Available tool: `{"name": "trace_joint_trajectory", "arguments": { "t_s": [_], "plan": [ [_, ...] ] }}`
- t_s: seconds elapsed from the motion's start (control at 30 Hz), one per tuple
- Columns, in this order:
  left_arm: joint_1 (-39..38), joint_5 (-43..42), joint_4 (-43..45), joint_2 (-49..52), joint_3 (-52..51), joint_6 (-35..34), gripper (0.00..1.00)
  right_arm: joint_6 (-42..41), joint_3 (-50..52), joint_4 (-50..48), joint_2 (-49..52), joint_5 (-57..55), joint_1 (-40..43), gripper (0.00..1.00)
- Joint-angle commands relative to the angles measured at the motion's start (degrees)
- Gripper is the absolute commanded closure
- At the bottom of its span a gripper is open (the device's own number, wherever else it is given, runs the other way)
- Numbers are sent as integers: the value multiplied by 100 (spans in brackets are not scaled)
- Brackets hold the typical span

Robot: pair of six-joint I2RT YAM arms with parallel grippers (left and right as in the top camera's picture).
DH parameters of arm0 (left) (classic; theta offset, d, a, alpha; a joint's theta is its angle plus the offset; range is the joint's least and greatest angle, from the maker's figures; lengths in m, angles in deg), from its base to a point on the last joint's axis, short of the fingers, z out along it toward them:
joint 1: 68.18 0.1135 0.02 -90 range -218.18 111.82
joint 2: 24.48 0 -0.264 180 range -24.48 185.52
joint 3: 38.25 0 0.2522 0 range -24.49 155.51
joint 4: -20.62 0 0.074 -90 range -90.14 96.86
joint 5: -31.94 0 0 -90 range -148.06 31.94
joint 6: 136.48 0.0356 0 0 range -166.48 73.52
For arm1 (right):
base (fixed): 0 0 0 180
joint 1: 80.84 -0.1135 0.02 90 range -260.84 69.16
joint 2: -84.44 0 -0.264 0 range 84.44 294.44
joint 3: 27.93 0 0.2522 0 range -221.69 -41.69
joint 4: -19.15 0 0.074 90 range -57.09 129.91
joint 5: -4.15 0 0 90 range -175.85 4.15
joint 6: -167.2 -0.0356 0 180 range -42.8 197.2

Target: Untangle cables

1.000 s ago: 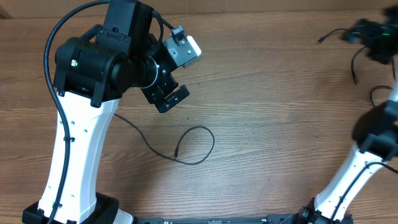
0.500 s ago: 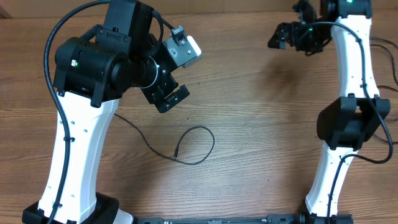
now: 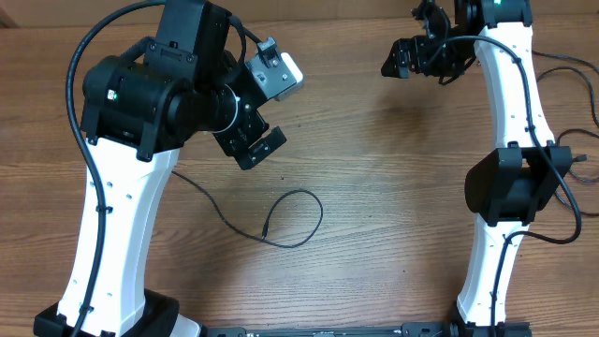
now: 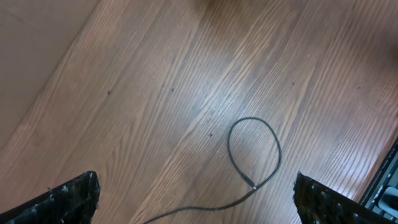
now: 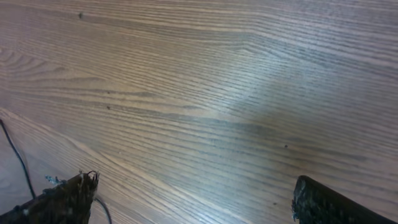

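Table (image 3: 393, 178) is taking up the whole view, plain wood. Left arm (image 3: 122, 215) is leaning in over its left side, and right arm (image 3: 510, 187) is reaching up along the right edge toward the far side.

Left gripper (image 4: 193, 186) is hanging above the table with jaws spread wide, holding nothing. Right gripper (image 5: 193, 180) is doing the same over bare wood near the far right, wide open and empty.

One cable (image 3: 321, 213) is showing clearly, apart from the ones at the right edge. It's lying flat in the middle of the table, just in front of the left gripper. One end is curling into a single open loop with the plug tip (image 4: 252, 185) pointing inward. The other end is running off under the left arm, so I can't tell where it finishes.

My guess is it's going to be light and floppy with no stiffness, so it'll drag and flop rather than hold a shape. It's also thin enough to slip past the fingers if they're coming down crooked. I'd be pinching the straight run just behind the plug, then pulling outward to open the loop.
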Motion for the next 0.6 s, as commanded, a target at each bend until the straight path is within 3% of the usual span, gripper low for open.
{"name": "trace_joint_trajectory", "arguments": {
  "t_s": [0.0, 0.1, 0.33, 0.57],
  "plan": [
    [9, -535, 7, -13, 61, -249, 0, 42, -114, -129, -199, 37, 17, 0],
    [9, -407, -199, -2, 26, -791, 0, 44, -114, -186, -199, 37, 20, 0],
    [9, 1823, -555, -2, -717, -2940, 0, 44, -114, -179, -197, 35, 20, 0],
    [-2, 1937, -205, -4, -2273, -3576, 0, 42, -114, -186, -199, 37, 20, 0]
  ]
}}
